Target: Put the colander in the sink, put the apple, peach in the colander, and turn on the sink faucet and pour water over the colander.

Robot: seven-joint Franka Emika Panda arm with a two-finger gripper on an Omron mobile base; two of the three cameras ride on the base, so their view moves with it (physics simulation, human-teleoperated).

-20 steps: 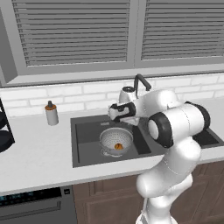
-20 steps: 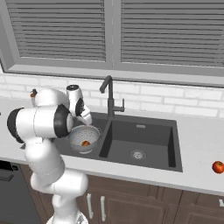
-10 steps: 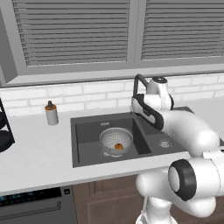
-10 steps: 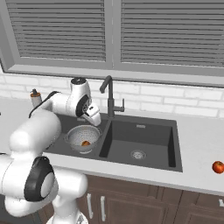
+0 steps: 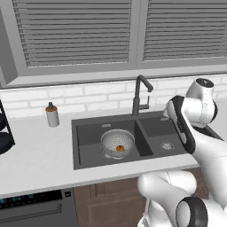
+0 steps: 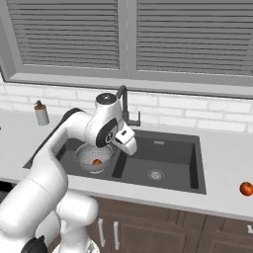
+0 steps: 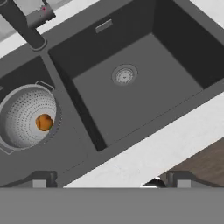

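Fingers (image 7: pixel 42 179) spread wide with nothing between them, gripper (image 6: pixel 129 145) hanging above the divider of the sink (image 6: pixel 183 183), over the front counter edge as seen from the hand

Largest first:
- counter (image 5: pixel 40 155), pale, running around the sink and under the white brick wall
- sink (image 5: pixel 84 162), dark grey, two basins side by side; the basin to the right in the right base view empty but for its round steel drain (image 7: pixel 124 74)
- sink faucet (image 5: pixel 141 93), tall and dark, standing behind the divider between the basins, hooked spout; base also visible at the top left of the hand view (image 7: pixel 24 24)
- colander (image 5: pixel 118 142), silver and perforated, sitting upright in the basin to the left in both base views (image 6: pixel 93 157); handles at its rim visible in the hand view (image 7: pixel 26 120)
- bottle (image 5: pixel 52 115) with a dark cap, on the counter well left of the sink, near the wall
- red fruit (image 6: pixel 246 188), on the counter far right of the sink, near the front edge; apple or peach, cannot tell
- orange fruit (image 7: pixel 43 122), small and round, lying inside the colander at its bottom (image 5: pixel 119 148); which of the two fruits, cannot tell
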